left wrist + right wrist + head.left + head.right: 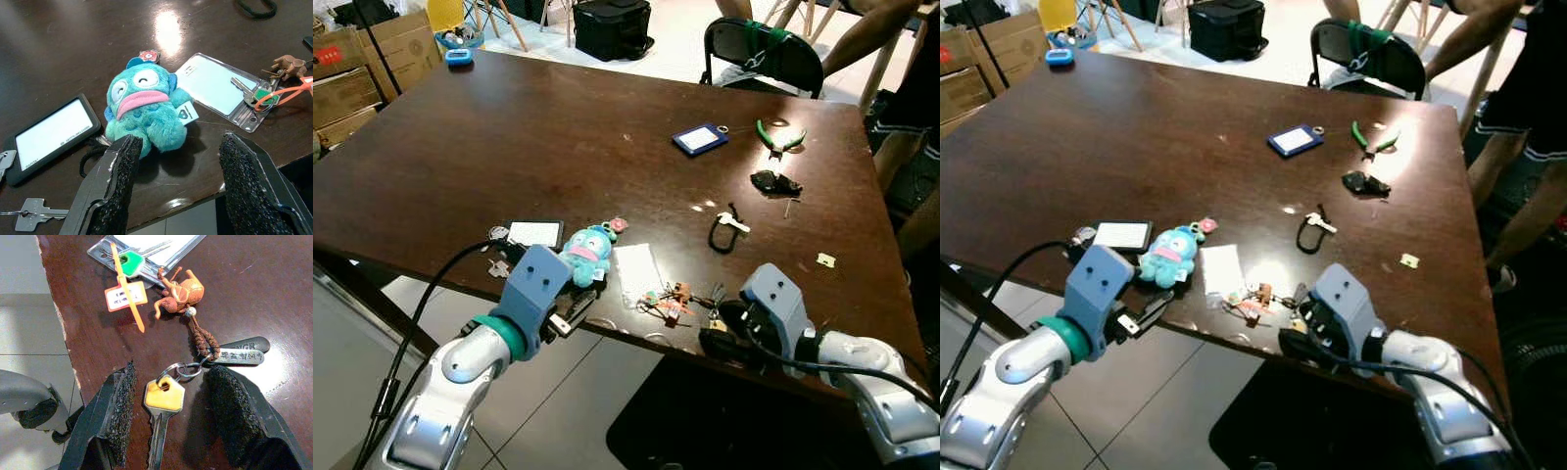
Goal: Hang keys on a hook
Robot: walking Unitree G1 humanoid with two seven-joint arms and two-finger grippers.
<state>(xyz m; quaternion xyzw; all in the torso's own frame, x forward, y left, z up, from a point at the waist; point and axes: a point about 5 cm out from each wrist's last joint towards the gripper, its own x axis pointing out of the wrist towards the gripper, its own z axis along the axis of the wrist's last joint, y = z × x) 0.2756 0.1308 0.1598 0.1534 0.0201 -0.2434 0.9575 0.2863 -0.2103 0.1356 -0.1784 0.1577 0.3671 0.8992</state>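
While right pincer [168, 418] gapes wide astride yellow-capped steel key [163, 404] at dark wooden bench [558, 147] edge, six o'clock, closing askew risks knocking it floorward.

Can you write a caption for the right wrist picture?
Open right gripper straddling a yellow-capped key at the brown table edge.

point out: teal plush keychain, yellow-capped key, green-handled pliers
teal plush keychain [142, 110], left wrist view, on its pink mouth
yellow-capped key [165, 395], right wrist view, on the yellow cap
green-handled pliers [777, 136], left eye view, on the green handles
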